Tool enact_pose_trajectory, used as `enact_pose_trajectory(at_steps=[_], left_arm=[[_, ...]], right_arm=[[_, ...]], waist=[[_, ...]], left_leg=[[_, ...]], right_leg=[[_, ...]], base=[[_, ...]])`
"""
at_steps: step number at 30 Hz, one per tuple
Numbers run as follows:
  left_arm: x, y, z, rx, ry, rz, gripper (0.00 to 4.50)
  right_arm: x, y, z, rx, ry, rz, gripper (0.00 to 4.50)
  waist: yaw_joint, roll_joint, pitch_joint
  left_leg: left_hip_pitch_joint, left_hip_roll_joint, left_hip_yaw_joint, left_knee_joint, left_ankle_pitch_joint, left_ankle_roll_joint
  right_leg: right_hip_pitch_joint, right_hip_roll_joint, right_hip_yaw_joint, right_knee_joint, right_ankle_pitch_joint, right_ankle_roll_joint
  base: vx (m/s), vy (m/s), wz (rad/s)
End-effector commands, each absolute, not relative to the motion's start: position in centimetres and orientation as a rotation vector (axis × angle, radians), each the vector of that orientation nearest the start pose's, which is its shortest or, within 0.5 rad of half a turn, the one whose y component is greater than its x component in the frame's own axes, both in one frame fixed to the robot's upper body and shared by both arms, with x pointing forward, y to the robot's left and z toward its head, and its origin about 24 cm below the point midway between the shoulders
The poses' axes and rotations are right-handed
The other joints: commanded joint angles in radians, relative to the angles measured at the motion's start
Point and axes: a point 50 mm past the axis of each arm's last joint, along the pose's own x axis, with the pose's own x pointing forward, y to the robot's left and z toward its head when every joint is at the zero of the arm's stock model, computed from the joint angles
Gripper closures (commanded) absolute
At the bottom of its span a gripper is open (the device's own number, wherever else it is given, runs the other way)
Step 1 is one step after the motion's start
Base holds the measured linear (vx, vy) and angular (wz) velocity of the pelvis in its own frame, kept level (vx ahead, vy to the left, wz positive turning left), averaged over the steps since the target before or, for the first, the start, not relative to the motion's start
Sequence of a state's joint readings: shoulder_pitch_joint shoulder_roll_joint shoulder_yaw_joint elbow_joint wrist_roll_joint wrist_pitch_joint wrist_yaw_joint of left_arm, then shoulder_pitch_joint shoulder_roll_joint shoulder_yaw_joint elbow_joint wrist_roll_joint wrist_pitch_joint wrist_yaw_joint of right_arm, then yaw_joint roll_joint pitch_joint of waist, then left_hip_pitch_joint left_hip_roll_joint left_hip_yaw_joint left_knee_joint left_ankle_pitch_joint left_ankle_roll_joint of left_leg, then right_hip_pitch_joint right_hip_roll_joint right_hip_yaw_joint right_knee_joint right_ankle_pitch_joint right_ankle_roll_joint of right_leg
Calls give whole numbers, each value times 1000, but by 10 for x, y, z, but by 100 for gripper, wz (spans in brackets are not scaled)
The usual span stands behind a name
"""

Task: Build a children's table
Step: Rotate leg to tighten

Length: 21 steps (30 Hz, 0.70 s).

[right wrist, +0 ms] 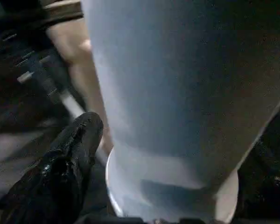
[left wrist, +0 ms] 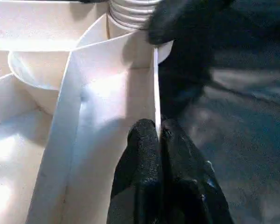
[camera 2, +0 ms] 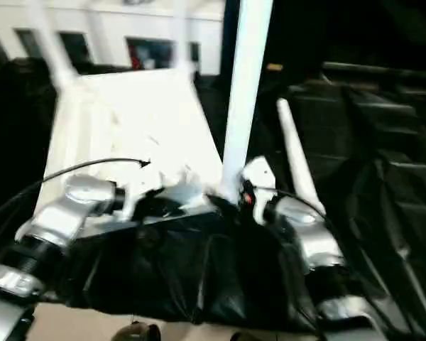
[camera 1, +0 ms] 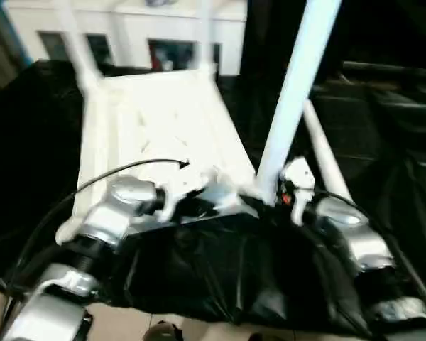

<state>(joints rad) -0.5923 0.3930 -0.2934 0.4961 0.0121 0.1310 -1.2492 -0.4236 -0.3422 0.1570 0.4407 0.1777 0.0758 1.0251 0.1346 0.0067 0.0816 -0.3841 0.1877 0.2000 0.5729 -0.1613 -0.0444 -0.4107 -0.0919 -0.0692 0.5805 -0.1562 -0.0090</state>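
Both head views are smeared with motion blur, and the white tabletop (camera 1: pixel 156 135) is blown out to a near featureless glare at the centre, while the black cloth (camera 1: pixel 220 277) from 3 through 6 to 9 o'clock sinks into deep shadow. The upright leg (camera 1: pixel 295 92) at 1 o'clock carries a cool bluish sheen. In the left wrist view soft light brightens the ribs toward 9 o'clock; the right wrist view is dim, the leg (right wrist: pixel 177 107) close and out of focus.
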Motion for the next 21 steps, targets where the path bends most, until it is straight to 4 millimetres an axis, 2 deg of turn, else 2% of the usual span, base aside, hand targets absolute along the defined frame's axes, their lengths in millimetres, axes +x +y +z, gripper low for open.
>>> enact_pose_trajectory(at_steps=[1,2,3,5,6,8,11,14,18,19,21], left_arm=[[314,120,74,442,354,-1446,450],[313,125,74,439,364,-1477,450],[313,125,74,439,364,-1477,450],[311,131,73,443,380,-1510,450],[311,132,73,447,382,-1514,450],[311,135,73,454,389,-1520,450],[312,138,73,454,393,-1522,450],[312,141,73,452,400,-1521,450],[312,140,72,428,399,-1514,450],[312,139,72,424,397,-1507,450],[314,136,70,419,401,-1470,450]], right_arm=[[293,-130,49,-144,241,1252,65],[287,-133,49,-179,272,1338,80],[287,-133,49,-179,272,1338,99],[282,-134,49,-203,306,1419,107],[281,-134,49,-203,314,1432,116],[280,-133,49,-202,328,1461,138],[278,-131,49,-191,342,1484,151],[277,-128,47,-168,338,1475,171],[278,-126,45,-110,324,1413,176],[280,-125,45,-93,316,1378,176],[286,-122,43,-61,291,1277,177]], waist=[[-2,5,-90],[3,6,-86],[4,5,-85],[8,6,-79],[9,7,-76],[8,5,-74],[8,5,-71],[7,5,-72],[8,7,-75],[7,11,-76],[2,11,-75]], left_leg=[[25,48,-16,-51,-135,98],[25,48,-16,-52,-152,96],[24,47,-16,-52,-164,92],[27,50,-18,-59,-222,67],[30,52,-18,-62,-262,50],[32,53,-20,-66,-299,28],[34,52,-22,-68,-335,7],[31,52,-25,-70,-343,-4],[30,52,-26,-70,-331,-5],[29,52,-26,-70,-330,-7],[29,50,-29,-72,-348,-21]], right_leg=[[52,-55,39,-25,-14,-289],[49,-56,40,-29,-40,-287],[49,-57,39,-30,-62,-285],[47,-59,41,-39,-151,-268],[42,-60,42,-45,-202,-259],[43,-62,44,-50,-253,-246],[38,-65,47,-56,-317,-228],[39,-68,47,-59,-361,-208],[39,-66,47,-57,-331,-214],[40,-66,47,-55,-328,-216],[39,-66,44,-56,-345,-213]], base=[[0,0,0],[0,0,0],[0,0,0],[0,0,0],[0,0,0],[0,0,0],[0,0,0],[0,0,0],[0,0,0],[0,0,0],[0,0,0]])
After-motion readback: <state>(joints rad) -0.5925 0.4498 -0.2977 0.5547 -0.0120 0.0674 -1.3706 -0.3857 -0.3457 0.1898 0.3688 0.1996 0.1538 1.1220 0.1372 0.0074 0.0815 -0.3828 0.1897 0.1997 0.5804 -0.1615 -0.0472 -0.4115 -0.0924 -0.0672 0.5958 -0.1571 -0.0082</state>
